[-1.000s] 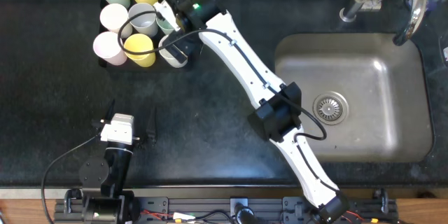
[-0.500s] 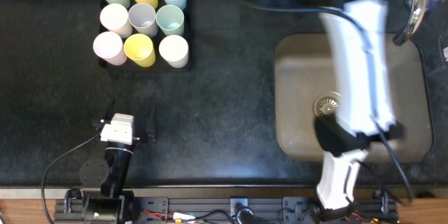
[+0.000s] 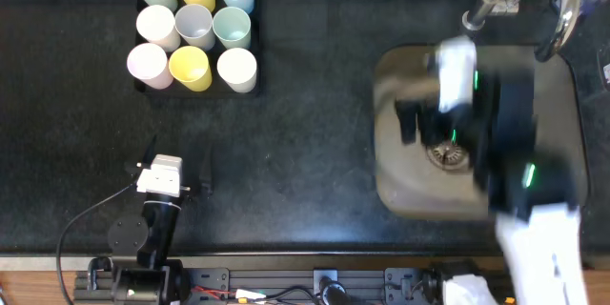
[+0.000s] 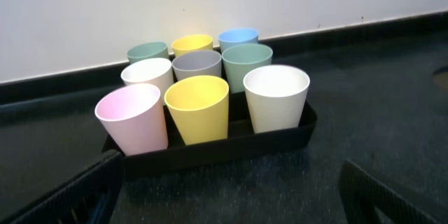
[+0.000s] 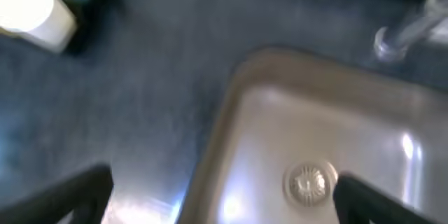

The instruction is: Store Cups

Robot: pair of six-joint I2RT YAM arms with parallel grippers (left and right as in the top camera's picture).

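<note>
Cups (image 4: 199, 87) fill tray (image 4: 287, 138); right gripper (image 5: 224, 199) hangs above sink (image 5: 266, 133).

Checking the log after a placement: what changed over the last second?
The right tool pulled away from the cup tray, swinging right and back until it was over the sink; it is open now. The nine cups and the left tool stayed put.

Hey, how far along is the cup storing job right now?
Done: nine cups stand in the black tray, three rows of three, every slot filled. In hand: nothing; the right gripper is open above the sink, the left gripper open facing the tray. Left: probably nothing more to store.
</note>
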